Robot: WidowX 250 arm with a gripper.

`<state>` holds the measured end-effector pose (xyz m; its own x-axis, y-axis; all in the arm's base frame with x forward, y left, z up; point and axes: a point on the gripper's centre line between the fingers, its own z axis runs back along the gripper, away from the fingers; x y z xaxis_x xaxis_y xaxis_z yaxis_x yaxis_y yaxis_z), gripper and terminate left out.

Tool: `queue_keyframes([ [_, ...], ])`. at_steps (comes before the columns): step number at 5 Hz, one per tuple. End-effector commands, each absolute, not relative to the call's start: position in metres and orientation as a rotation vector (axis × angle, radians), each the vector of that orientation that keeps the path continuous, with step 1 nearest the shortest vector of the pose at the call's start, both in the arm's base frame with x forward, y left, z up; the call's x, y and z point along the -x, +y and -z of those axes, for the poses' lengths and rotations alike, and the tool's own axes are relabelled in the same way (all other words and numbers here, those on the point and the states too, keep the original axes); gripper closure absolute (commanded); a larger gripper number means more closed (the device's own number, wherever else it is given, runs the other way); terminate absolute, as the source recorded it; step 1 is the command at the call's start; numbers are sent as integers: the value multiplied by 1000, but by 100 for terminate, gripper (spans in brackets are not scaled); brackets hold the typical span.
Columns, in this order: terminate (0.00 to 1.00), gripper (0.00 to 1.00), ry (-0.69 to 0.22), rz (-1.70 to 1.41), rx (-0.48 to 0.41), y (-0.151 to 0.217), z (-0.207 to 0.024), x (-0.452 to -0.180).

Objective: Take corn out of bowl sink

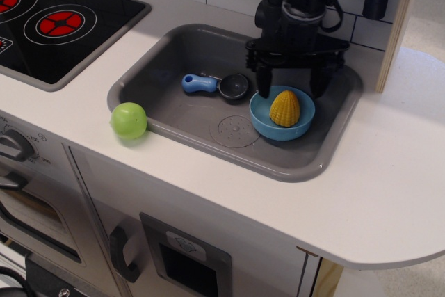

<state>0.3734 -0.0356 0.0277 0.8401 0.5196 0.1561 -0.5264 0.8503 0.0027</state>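
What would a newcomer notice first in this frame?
The yellow corn stands upright in the light-blue bowl at the right of the grey sink. The black tool hangs open right over it, one finger on each side. A bright green ball sits on the white counter by the sink's left rim.

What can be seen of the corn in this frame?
The corn is a small yellow-orange toy piece, dome shaped, with rows of bumpy kernels, plastic by its look. It stands upright, tip up, inside the light-blue bowl, which sits at the right end of the grey sink. Only the bowl touches it. The black pincer hangs open just above and behind it, one finger to each side, not gripping it.
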Motion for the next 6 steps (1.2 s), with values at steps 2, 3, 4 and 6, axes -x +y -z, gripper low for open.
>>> queue_keyframes([
  [2, 0, 0, -211, -666, -68, -32, -27, -387],
  [3, 0, 0, -222, -679, -67, -27, -27, -385],
  [4, 0, 0, -225, -683, -59, -22, -29, -384],
  [6, 0, 0, -225, -685, -89, -22, -11, -387],
])
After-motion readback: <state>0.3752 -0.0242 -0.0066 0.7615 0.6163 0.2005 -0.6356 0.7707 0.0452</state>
